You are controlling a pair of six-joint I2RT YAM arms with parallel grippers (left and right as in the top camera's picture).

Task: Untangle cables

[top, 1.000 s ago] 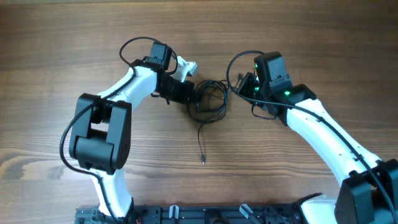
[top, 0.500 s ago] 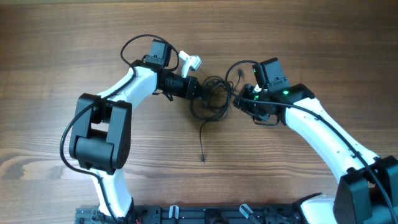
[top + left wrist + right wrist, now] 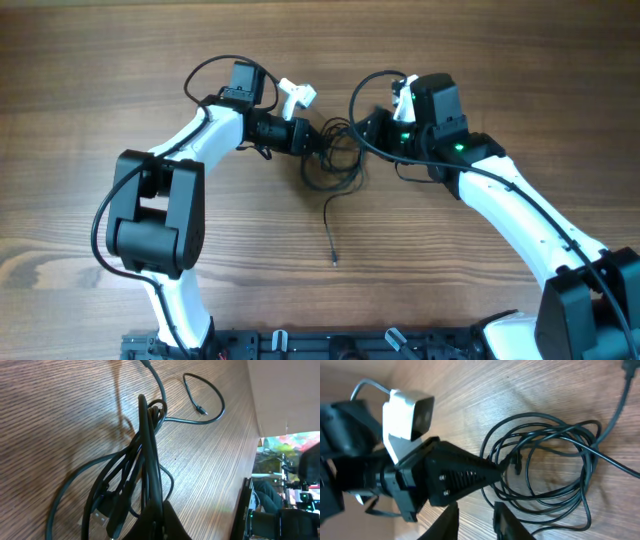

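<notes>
My left gripper (image 3: 316, 140) is clenched on a few strands at the left edge of the cables (image 3: 340, 165). They lie as a loose coil in the middle of the counter (image 3: 520, 50), with one tail trailing toward the near side and ending in its plug (image 3: 333, 262). I judge I hold that edge so the coil has an anchor to pull against. My right gripper (image 3: 475, 510) hovers just right of the coil, jaws slightly parted and empty, placed to pick out a loop
</notes>
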